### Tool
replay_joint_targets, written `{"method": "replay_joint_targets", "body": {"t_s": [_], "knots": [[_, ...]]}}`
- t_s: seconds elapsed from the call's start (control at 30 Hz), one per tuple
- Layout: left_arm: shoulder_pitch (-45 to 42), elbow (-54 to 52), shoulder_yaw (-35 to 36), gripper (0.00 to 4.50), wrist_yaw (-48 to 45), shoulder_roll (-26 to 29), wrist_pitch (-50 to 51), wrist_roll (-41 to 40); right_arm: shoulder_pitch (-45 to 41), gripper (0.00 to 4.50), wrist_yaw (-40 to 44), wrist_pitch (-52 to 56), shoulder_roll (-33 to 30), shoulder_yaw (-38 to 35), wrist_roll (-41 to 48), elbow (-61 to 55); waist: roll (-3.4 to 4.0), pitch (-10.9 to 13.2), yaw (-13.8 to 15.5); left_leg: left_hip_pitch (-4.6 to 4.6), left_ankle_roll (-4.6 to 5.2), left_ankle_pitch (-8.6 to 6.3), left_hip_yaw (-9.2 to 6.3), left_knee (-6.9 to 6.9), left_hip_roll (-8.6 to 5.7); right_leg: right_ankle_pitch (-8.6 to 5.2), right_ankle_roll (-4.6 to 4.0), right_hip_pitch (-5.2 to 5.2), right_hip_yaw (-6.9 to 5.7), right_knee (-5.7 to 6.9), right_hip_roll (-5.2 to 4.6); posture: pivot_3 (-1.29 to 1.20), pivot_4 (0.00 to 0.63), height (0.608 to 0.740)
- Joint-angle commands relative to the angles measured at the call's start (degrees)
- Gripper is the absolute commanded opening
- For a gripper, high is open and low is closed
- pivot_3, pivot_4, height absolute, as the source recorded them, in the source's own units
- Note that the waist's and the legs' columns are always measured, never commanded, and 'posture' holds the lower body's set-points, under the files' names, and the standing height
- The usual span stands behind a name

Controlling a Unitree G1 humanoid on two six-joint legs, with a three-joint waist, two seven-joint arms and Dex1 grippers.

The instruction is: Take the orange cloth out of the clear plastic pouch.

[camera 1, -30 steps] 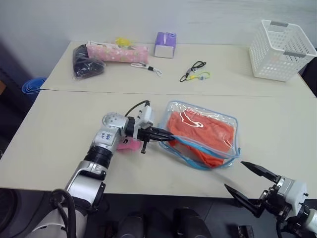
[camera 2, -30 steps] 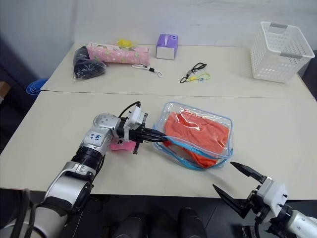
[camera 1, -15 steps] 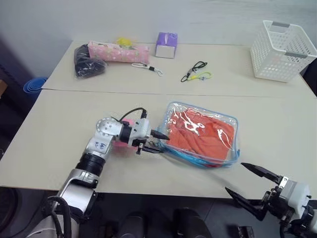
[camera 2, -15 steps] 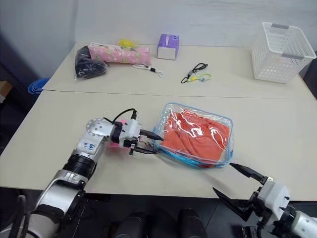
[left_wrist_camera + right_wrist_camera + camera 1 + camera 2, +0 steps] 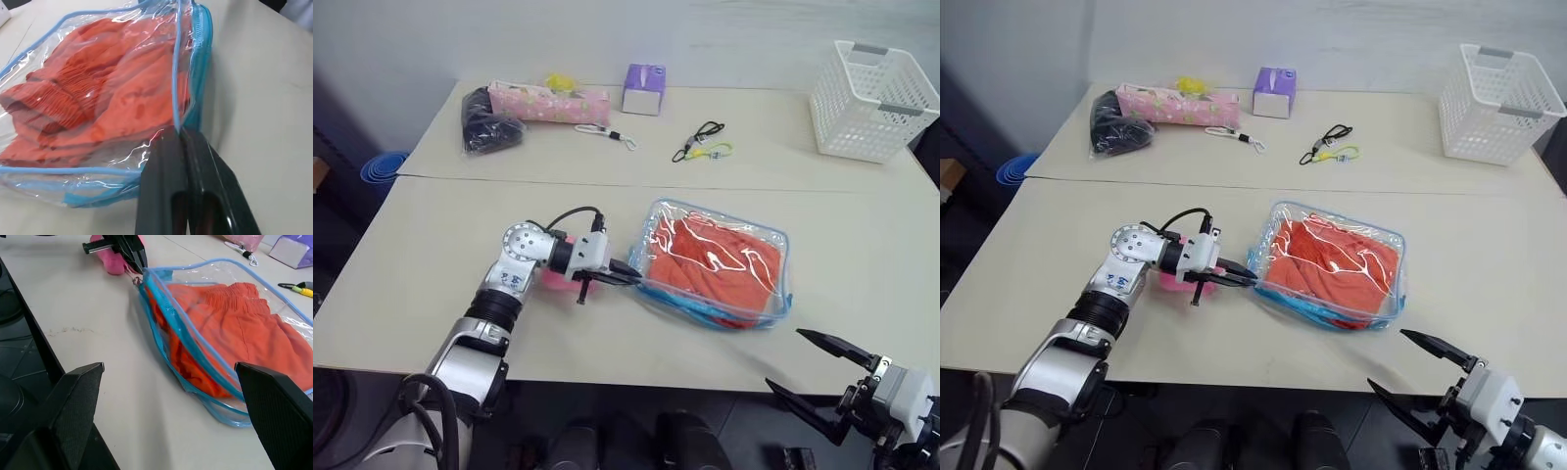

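So far we have barely begun: the cloth (image 5: 720, 264) is wholly inside the pouch (image 5: 781, 243), which lies flat on the near table (image 5: 431, 255), a little right of centre. Through the clear plastic we see it bunched up and filling most of the space, with no corner of it poking out.

Our left gripper (image 5: 628, 277) is at the pouch's left end. Its fingers are pressed together with no gap, and in the left wrist view their tips (image 5: 178, 134) sit right at the blue edging (image 5: 199, 73) where the zip line runs. We judge they are pinching the zip pull or the rim there, but what exactly lies between them is too small to tell. The pink toy (image 5: 556, 279) lies just behind the gripper, partly hidden by the wrist.

Our right gripper (image 5: 824, 366) hangs off the near edge of the table, well apart from the pouch, jaws spread wide and holding nothing.

Along the near long side the blue edge looks doubled and slightly parted in the right wrist view (image 5: 168, 323), so the mouth may be partly open; we cannot say how far.

What is left, as we read it: get the mouth open enough, hold the pouch steady, reach in with the free gripper, take hold of the cloth and draw it clear.
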Motion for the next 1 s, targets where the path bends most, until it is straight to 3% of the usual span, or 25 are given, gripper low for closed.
{"method": "replay_joint_targets", "body": {"t_s": [0.03, 0.17, 0.33, 0.73, 1.0], "knots": [[-0.6, -1.3, 2.2, 0.02, -0.6, -0.9, 5.3, -4.1, 1.3, 4.5, 0.4, -0.5, 0.1, -0.3, 1.4, -1.8, 0.0, 0.0, 0.0, 0.0, 0.0, 0.0, 0.0, 0.0, 0.0, 0.0, 0.0, 0.0, 0.0, 0.0, 0.0, 0.0, 0.15, 0.74], [-1.0, -5.1, 5.9, 0.02, 2.1, -3.1, 21.0, -10.3, 2.1, 4.5, -0.2, 4.7, -1.3, 2.9, 3.7, -7.1, 0.0, 0.0, 0.0, -0.02, 0.02, 0.0, -0.03, 0.01, 0.0, 0.0, 0.0, 0.0, -0.01, 0.01, -0.02, 0.0, 0.15, 0.74], [0.9, -11.2, 7.6, 0.02, 6.7, -4.1, 35.6, -13.6, -4.6, 4.5, -9.2, 18.4, -3.6, 10.4, 2.9, -13.1, -0.01, 0.0, -0.2, -0.03, -0.09, 0.05, -0.11, 0.02, 0.04, 0.0, 0.0, -0.01, -0.03, 0.03, -0.01, 0.0, 0.15, 0.74], [9.0, -22.6, 5.3, 0.02, 11.1, -4.1, 42.3, -13.0, -31.5, 4.5, -24.0, 35.4, -3.6, 20.0, -7.4, -2.9, 0.0, 0.0, 0.0, -0.12, -0.24, 0.13, -0.24, 0.05, 0.0, 0.0, 0.0, -0.1, -0.1, 0.03, -0.02, 0.0, 0.15, 0.74], [9.4, -23.4, 5.3, 0.02, 12.4, -4.0, 42.0, -13.0, -40.6, 4.5, -27.0, 39.2, -3.3, 26.7, -14.8, 3.2, 0.0, 0.0, -0.1, -0.16, -0.25, 0.14, -0.21, 0.04, -0.01, 0.0, -0.01, -0.16, -0.11, 0.04, -0.02, 0.0, 0.15, 0.74]]}}
